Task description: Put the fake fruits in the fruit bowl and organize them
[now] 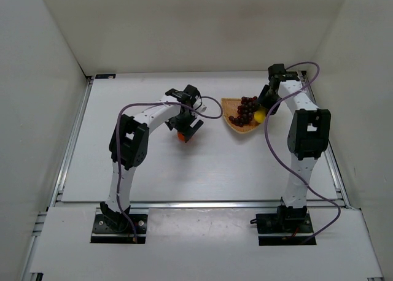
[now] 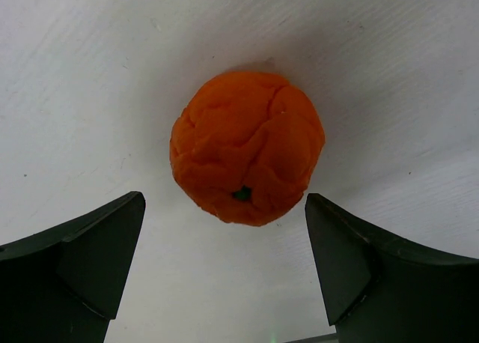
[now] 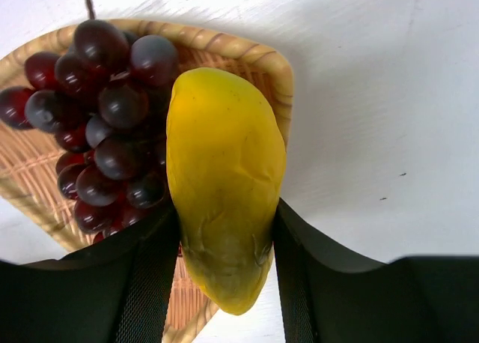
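The orange fruit (image 2: 247,147) lies on the white table, also visible under the left arm's tip as an orange spot (image 1: 183,136). My left gripper (image 2: 224,264) hangs over it, open, one finger on each side and neither touching it. The tan wicker fruit bowl (image 1: 230,105) (image 3: 247,55) holds the dark grape bunch (image 1: 244,110) (image 3: 105,126). My right gripper (image 3: 224,246) is opening around the yellow lemon-like fruit (image 3: 224,186) (image 1: 261,116), which hangs over the bowl's right edge beside the grapes.
White walls enclose the table on the left, back and right. A purple cable (image 1: 276,152) loops along each arm. Metal rails (image 1: 67,152) run along the table edges.
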Controlling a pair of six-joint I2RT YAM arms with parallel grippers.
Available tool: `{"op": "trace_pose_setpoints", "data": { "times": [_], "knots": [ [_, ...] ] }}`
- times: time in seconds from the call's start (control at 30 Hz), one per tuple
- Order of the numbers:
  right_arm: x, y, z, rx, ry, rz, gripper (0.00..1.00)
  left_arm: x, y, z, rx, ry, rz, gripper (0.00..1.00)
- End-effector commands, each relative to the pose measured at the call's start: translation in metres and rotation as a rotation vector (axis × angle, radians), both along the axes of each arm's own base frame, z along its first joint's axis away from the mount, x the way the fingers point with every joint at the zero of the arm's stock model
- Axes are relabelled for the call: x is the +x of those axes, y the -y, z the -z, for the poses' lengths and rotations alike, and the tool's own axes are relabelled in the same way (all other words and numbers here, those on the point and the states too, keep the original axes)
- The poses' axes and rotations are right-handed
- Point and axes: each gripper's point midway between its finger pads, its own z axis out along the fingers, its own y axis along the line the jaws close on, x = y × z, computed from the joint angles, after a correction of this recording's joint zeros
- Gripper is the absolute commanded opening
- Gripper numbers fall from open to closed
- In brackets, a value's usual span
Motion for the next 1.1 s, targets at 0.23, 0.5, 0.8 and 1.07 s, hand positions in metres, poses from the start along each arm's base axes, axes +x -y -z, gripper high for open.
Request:
{"op": "trace_pose_setpoints", "data": {
  "times": [0.23, 0.5, 0.8, 1.07],
  "knots": [
    [-0.005, -0.018, -0.029, 0.081, 0.044, -0.116, 0.88, -0.001, 0.020, 0.001, -0.067, -0.050, 0.014, 1.00],
    [-0.027, -0.014, -0.058, 0.071, 0.111, -0.114, 0.92, 0.004, 0.034, 0.000, -0.129, -0.047, 0.037, 0.84],
    [-0.060, 0.003, -0.081, 0.043, 0.161, -0.063, 0.92, 0.004, 0.030, 0.003, -0.107, -0.044, 0.032, 0.47],
    [-0.085, 0.006, -0.088, 0.071, 0.223, -0.002, 0.92, 0.055, 0.070, -0.073, -0.170, 0.293, 0.091, 0.47]
  ]
}}
